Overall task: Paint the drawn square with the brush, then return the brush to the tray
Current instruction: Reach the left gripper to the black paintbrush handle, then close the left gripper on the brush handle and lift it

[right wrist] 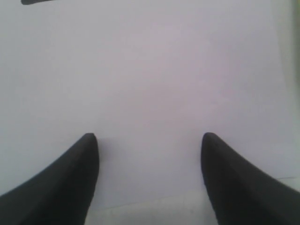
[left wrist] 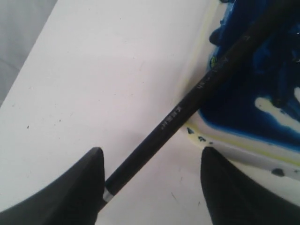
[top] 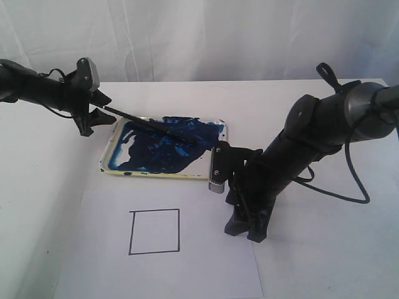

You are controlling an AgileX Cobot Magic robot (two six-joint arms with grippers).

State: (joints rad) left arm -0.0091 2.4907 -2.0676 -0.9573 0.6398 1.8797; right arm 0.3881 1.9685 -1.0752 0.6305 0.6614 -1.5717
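The white tray (top: 156, 174), smeared with dark blue paint, lies at the middle of the table. The thin black brush (top: 149, 124) rests slanted across it, its handle end sticking out over the tray's left edge. My left gripper (top: 103, 113) is at that handle end. In the left wrist view the brush (left wrist: 197, 93) runs between the jaws of the left gripper (left wrist: 152, 151), close against one finger, while the jaws stand wide apart beside the tray (left wrist: 243, 151). The drawn square (top: 154, 232) on the paper is white inside. My right gripper (top: 247, 232) is open, tips down on the paper right of the square.
The white paper sheet (top: 187, 274) lies in front of the tray. White cloth hangs behind the table. The right wrist view shows my right gripper (right wrist: 149, 140) over plain white paper (right wrist: 154, 70), with a short dark line (right wrist: 37, 1) at the frame's edge.
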